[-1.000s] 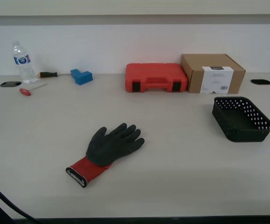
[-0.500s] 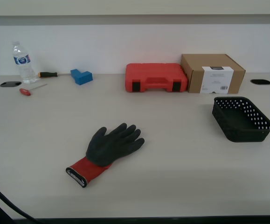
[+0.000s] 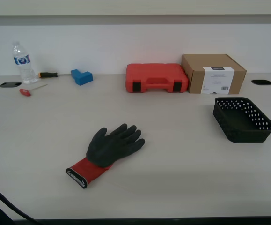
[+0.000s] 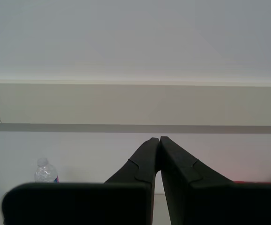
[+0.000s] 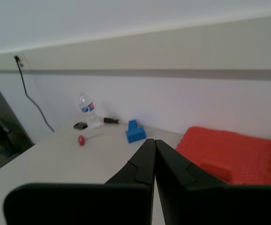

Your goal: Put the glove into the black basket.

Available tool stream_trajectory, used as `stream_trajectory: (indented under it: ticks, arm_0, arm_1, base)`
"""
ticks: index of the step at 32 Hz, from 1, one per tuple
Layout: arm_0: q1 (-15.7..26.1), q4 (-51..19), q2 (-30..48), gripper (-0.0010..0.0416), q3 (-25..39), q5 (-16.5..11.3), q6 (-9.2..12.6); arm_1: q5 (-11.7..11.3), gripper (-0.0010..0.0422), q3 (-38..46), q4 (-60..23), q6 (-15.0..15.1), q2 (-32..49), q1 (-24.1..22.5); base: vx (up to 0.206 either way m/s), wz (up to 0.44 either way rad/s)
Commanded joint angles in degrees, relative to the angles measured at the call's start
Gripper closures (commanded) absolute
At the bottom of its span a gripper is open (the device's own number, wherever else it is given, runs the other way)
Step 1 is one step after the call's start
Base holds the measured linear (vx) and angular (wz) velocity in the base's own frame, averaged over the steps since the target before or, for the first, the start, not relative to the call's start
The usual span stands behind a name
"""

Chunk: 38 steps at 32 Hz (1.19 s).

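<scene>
The glove (image 3: 108, 153) lies flat on the table (image 3: 182, 159) near the front middle, dark palm up, red cuff toward the front edge. The black basket (image 3: 242, 119) stands empty at the exterior view's right. Neither gripper shows in the exterior view. My first gripper (image 5: 154, 143) is shut and empty, held above the table and facing the red case (image 5: 229, 152). My second gripper (image 4: 159, 139) is shut and empty, facing the back wall.
A red tool case (image 3: 156, 78) and a brown cardboard box (image 3: 213, 73) stand at the back. A water bottle (image 3: 23, 62), a blue block (image 3: 81, 76) and two screwdrivers (image 3: 31, 89) lie at the back left. A dark cable (image 3: 4, 201) crosses the front left corner.
</scene>
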Motion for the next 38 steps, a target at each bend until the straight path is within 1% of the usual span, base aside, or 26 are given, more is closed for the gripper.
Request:
stream_trajectory:
  ticks: [1,4,5,7,8,10,11,13,14,15,16,18,25,29,34,35,38]
  arm_0:
    - [5.3,-4.7,5.8,0.0405,4.7,1.2,0.2]
    - [8.6,-8.7,11.5,0.0405,9.5,1.2,0.1]
    - [10.2,-11.4,15.0,0.0405,12.6,1.0,-0.3]
    - [12.0,-14.6,19.2,0.0405,16.5,1.0,-0.3]
    - [12.9,-17.0,22.5,0.0405,19.4,0.8,-0.6]
    - [14.0,-20.4,27.1,0.0405,23.8,-0.7,-1.4]
    - [14.6,-23.1,30.6,0.0405,26.8,-2.7,-2.1]
    - [15.6,-26.7,35.1,0.0405,30.4,-4.6,-2.9]
    - [16.1,-28.4,37.4,0.0405,31.9,-5.3,-3.8]
    - [16.5,-29.7,38.8,0.0405,32.9,-5.3,-4.2]
    - [17.2,-31.8,41.2,0.0405,34.4,-5.1,-5.4]
    - [18.3,-34.1,45.4,0.0405,36.5,-5.2,-6.4]
    - [22.9,-34.6,58.8,0.0405,42.9,-5.2,-6.7]
    - [24.5,-36.0,64.6,0.0405,46.7,-5.2,-6.7]
    - [25.8,-43.9,71.2,0.0405,53.5,-5.0,-6.8]
    - [26.1,-46.9,73.1,0.0405,55.7,-5.0,-7.6]
    - [26.8,-50.3,76.0,0.0405,58.9,-4.9,-7.8]
  arm_1:
    - [0.0,0.0412,0.0,0.3,0.1,0.0,0.0]
    - [-0.1,0.0412,0.0,0.3,0.1,0.0,0.0]
    - [0.0,0.0412,0.0,0.3,0.1,0.0,0.0]
    - [0.0,0.0412,0.0,0.3,0.1,0.0,0.0]
    - [0.0,0.0412,0.0,0.3,0.1,0.0,0.0]
    - [0.0,0.0412,0.0,0.3,0.1,0.0,0.0]
    - [0.0,0.0412,0.0,0.3,0.1,0.0,0.0]
    - [0.0,0.0412,0.0,0.3,0.1,0.0,0.0]
    - [0.0,0.0412,0.0,0.2,0.1,0.0,0.0]
    - [0.0,0.0412,0.0,0.2,0.1,0.0,0.0]
    - [0.0,0.0412,0.0,0.2,0.1,0.0,0.0]
    - [0.0,0.0412,0.0,0.1,0.1,0.0,0.0]
    - [0.0,0.0412,0.0,0.1,0.1,0.0,0.0]
    - [0.0,0.0412,0.0,0.0,0.1,0.0,0.0]
    - [0.0,0.0412,0.0,0.1,0.1,0.0,0.0]
    - [0.0,0.0412,0.0,0.1,0.1,0.0,0.0]
    - [0.0,0.0412,0.0,0.0,0.1,0.0,0.0]
  base:
    - [0.0,0.0]
    - [0.0,0.0]
    - [0.0,0.0]
    - [0.0,0.0]
    - [0.0,0.0]
    - [0.0,0.0]
    - [0.0,0.0]
    - [0.0,0.0]
    - [0.0,0.0]
    - [0.0,0.0]
    - [0.0,0.0]
    - [0.0,0.0]
    - [0.0,0.0]
    - [0.0,0.0]
    - [0.0,0.0]
    - [0.0,0.0]
    - [0.0,0.0]
